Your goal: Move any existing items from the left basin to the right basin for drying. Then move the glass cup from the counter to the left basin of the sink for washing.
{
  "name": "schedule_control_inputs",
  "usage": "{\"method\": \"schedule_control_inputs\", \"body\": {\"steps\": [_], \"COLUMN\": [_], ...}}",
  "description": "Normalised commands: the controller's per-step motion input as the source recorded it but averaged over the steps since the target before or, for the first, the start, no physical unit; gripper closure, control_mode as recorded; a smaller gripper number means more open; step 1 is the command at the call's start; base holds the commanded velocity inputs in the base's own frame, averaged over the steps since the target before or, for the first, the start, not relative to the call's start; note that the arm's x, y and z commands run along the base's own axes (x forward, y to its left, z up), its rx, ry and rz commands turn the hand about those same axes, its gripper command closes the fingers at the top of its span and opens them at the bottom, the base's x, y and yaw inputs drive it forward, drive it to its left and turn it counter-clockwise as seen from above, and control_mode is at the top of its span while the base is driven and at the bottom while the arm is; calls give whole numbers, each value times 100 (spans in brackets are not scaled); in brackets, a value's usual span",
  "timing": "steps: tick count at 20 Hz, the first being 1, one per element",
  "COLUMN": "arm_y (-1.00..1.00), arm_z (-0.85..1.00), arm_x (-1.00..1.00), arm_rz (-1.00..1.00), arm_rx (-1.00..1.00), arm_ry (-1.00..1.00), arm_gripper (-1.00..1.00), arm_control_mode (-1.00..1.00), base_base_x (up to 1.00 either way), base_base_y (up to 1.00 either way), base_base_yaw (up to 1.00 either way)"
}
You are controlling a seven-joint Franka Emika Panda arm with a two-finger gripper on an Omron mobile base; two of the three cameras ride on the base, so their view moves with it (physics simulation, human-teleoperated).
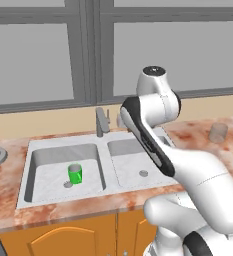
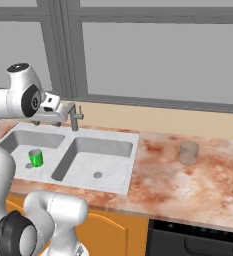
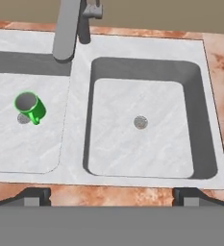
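Our gripper [image 3: 111, 196] hangs high over the right basin [image 3: 147, 166], fingers spread wide and holding nothing. The green mug [image 3: 31, 107] stands upright in the left basin [image 3: 22, 149] beside its drain, off to the gripper's left across the divider, so we judge we must swing left and descend. The glass cup [image 2: 189, 152] waits on the counter [image 2: 188, 195], well right of the sink.

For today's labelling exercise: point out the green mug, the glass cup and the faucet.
green mug [image 1: 75, 174], left base view, outer wall.
glass cup [image 2: 188, 152], right base view, side wall.
faucet [image 3: 65, 29], hand view, spout.
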Motion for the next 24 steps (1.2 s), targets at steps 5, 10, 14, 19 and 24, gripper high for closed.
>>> {"method": "schedule_control_inputs", "body": {"steps": [5, 10, 14, 19, 24], "arm_y": [48, 52, 50, 39, 29], "arm_z": [-27, -34, -34, -35, -36], "arm_x": [-11, -4, 0, 0, 15], "arm_rz": [0, 0, 0, 0, 0], "arm_rx": [0, 0, 0, 0, 0], "arm_ry": [0, 4, 7, 7, 4], "arm_gripper": [-100, -100, -100, -100, -100], "arm_control_mode": [-100, -100, -100, -100, -100], "base_base_x": [0, 0, 0, 0, 0], "base_base_y": [0, 0, 0, 0, 0], "base_base_yaw": [0, 0, 0, 0, 0]}}
